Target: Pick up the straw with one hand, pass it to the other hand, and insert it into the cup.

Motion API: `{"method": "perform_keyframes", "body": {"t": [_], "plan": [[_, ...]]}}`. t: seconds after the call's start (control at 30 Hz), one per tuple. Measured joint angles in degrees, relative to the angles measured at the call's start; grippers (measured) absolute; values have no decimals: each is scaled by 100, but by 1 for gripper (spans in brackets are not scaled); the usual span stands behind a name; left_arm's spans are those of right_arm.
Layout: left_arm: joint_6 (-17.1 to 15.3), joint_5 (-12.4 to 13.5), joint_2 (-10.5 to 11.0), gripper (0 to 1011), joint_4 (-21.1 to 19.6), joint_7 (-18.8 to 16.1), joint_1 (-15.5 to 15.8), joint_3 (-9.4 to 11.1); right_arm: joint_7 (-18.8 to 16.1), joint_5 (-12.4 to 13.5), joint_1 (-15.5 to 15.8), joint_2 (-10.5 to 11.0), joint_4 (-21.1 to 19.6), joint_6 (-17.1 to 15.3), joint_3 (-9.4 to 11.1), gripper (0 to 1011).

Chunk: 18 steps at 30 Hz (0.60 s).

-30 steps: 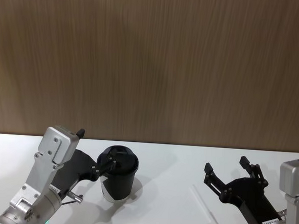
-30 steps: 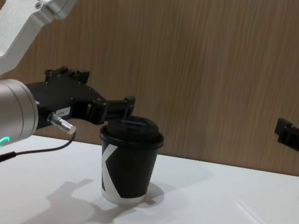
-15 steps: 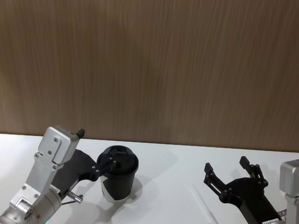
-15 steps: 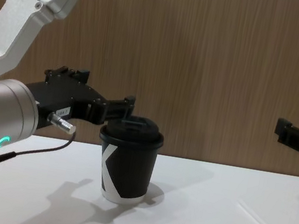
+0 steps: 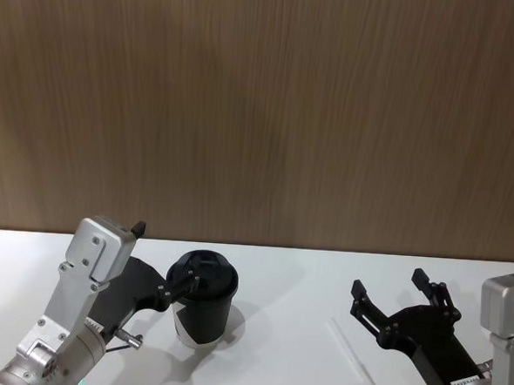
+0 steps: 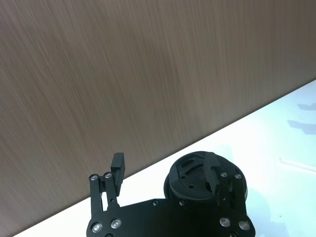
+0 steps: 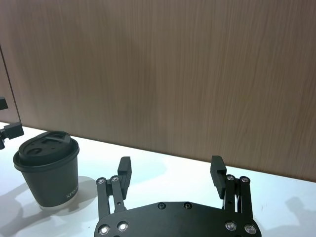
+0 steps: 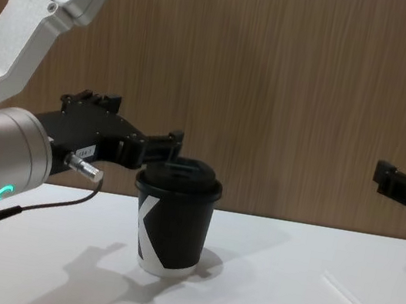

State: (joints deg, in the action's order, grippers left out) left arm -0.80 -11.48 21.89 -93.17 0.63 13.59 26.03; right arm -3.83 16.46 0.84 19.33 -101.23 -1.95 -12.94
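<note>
Straw [image 5: 353, 355] lies flat on the surface [image 5: 282, 351], just beside my right gripper [image 5: 389, 290], whose fingers are spread and empty; I'd lower squarely, straddle it mid-length and close gently; left gripper [image 6: 164, 165], fingers likewise released, hovers at the cup [image 5: 202, 307].

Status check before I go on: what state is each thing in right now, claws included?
straw: lying flat on the table, ungripped, beside the right claw.
cup: upright, closed, no straw in it.
left claw: open, empty, held up by the cup's top.
right claw: open, empty, held above the table.
</note>
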Motion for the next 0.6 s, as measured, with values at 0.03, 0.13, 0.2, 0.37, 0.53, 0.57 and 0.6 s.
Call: {"method": "perform_keyframes", "body": {"t": [0.03,0.13,0.2,0.37,0.53,0.57,0.6], "plan": [[0,0,0,1003,0,0,0,0,0,0,0,0,0,0,0,1001],[0,0,0,1003,0,0,0,0,0,0,0,0,0,0,0,1001],[0,0,0,1004,0,0,0,0,0,0,0,0,0,0,0,1001],[0,0,0,1003,0,0,0,0,-1,0,0,0,0,0,0,1001],[0,0,0,1003,0,0,0,0,-37,-6,-3,23,-12,-36,0,1001],[0,0,0,1003,0,0,0,0,-59,-13,-8,44,-24,-74,1,1001],[0,0,0,1003,0,0,0,0,-85,-20,-16,71,-37,-122,-3,1001]]}}
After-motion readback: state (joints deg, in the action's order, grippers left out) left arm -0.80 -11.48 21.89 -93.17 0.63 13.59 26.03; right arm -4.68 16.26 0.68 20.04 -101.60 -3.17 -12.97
